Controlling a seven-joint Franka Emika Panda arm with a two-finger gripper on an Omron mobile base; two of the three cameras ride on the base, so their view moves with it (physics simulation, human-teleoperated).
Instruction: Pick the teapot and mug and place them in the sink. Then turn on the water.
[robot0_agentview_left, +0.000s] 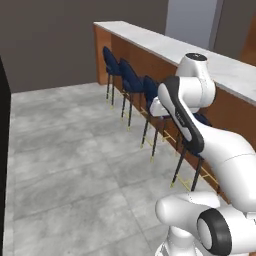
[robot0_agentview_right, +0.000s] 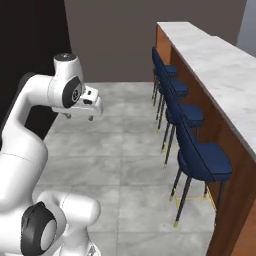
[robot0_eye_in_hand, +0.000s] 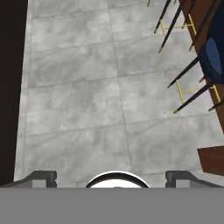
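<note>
— Where's the arm just now?

— Folded up over its own base, out on the open grey tile floor. The gripper hangs low off the white hand, pointing down at the tiles with nothing under it but my own round part and bare floor.

— Spread or pinching something?

— Spread wide. From the camera on the hand, the two finger tips stand far apart at the bottom, one at each side, and only my own round white-and-black part and floor show between them. Nothing is held.

— And what's round about?

— A long bench runs along the right — white marble top, warm brown wooden front. A row of dark blue stools on thin black legs with brass-coloured foot rails is tucked up against it; four can be counted in the right base view. The nearest one sits partly behind the arm's elbow in the left base view.

— Anything on that top?

— The stretch that can be seen is plain marble, pale with faint grey veining.

— The other side?

— A tall black panel stands at the left edge, and a flat grey-brown wall closes the far end of the room. The hand camera catches stool legs and one blue seat at its right edge, well apart from the finger tips.
</note>
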